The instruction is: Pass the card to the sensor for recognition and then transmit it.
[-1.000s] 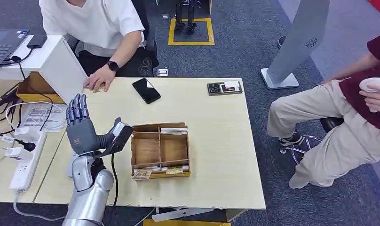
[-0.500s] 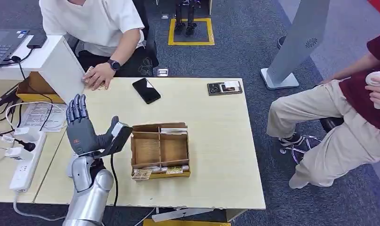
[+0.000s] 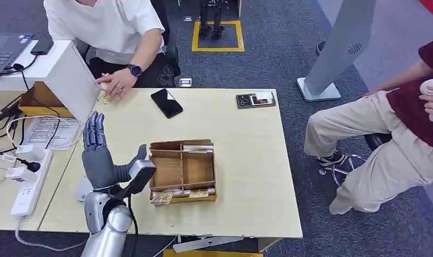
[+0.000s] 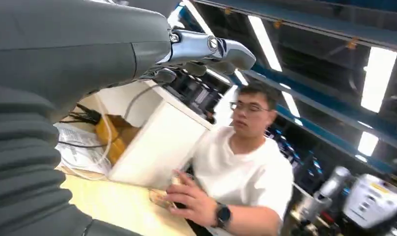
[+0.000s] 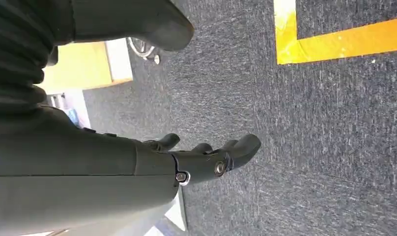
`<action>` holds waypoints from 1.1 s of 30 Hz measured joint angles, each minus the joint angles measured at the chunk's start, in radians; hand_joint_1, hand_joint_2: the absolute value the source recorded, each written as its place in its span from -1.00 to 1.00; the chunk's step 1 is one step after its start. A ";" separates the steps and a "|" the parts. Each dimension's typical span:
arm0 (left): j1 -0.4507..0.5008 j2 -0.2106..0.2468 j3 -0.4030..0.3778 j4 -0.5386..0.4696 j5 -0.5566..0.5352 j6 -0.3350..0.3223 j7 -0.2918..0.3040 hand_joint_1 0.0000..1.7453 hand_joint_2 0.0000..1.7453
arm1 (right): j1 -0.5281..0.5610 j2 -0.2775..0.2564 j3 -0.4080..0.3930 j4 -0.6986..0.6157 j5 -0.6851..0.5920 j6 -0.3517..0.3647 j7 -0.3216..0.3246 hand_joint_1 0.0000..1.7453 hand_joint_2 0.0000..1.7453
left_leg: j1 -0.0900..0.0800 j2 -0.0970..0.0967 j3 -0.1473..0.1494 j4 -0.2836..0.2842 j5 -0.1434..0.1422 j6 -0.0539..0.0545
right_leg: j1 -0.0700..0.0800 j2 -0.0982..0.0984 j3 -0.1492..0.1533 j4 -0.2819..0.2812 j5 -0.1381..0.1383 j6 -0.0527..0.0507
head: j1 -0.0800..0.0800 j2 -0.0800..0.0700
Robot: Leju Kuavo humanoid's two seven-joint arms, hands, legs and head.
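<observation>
My left hand (image 3: 98, 158) stands upright over the table's near left corner, fingers straight and apart, holding nothing; the left wrist view shows it too (image 4: 88, 54). Just right of its thumb is its own wrist camera with a black cable. A small yellowish card (image 3: 103, 97) lies at the far left edge under the hand (image 3: 116, 81) of a person in a white shirt; the card shows beside that hand (image 4: 194, 204) in the left wrist view. My right hand (image 5: 137, 162) hangs over the carpet, fingers loosely extended, empty.
A wooden divided box (image 3: 182, 144) with cards along its front sits mid-table (image 3: 246, 176). A black phone (image 3: 166, 102) and a face-down phone (image 3: 255, 99) lie at the far edge. A white box (image 3: 75, 80) and power strip (image 3: 29, 184) stand left. A seated person (image 3: 386, 134) is right.
My left hand has drawn back toward me, still empty. The person's hand has slid the card toward the table's far edge.
</observation>
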 joint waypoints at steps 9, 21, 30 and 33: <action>0.051 0.064 -0.154 -0.050 0.026 0.000 -0.003 -1.00 1.00 | 0.002 -0.002 0.000 0.000 0.000 -0.002 -0.004 -1.00 1.00 | 0.000 0.000 0.000 0.000 0.000 0.000 | 0.000 0.000 0.000 0.000 0.000 0.000 | 0.000 0.000; 0.062 0.106 -0.240 -0.067 0.019 0.000 0.063 -1.00 1.00 | 0.004 -0.002 0.000 0.000 -0.004 -0.002 -0.005 -1.00 1.00 | 0.000 0.000 0.000 0.000 0.000 0.000 | 0.000 0.000 0.000 0.000 0.000 0.000 | 0.000 0.000; 0.062 0.146 -0.302 -0.067 0.019 0.000 0.092 -1.00 1.00 | 0.004 -0.002 0.000 0.000 -0.004 -0.001 -0.006 -1.00 1.00 | 0.000 0.000 0.000 0.000 0.000 0.000 | 0.000 0.000 0.000 0.000 0.000 0.000 | 0.000 0.000; 0.062 0.161 -0.316 -0.067 0.016 0.000 0.101 -1.00 1.00 | 0.004 -0.002 0.000 0.000 -0.004 0.000 -0.010 -1.00 1.00 | 0.000 0.000 0.000 0.000 0.000 0.000 | 0.000 0.000 0.000 0.000 0.000 0.000 | 0.000 0.000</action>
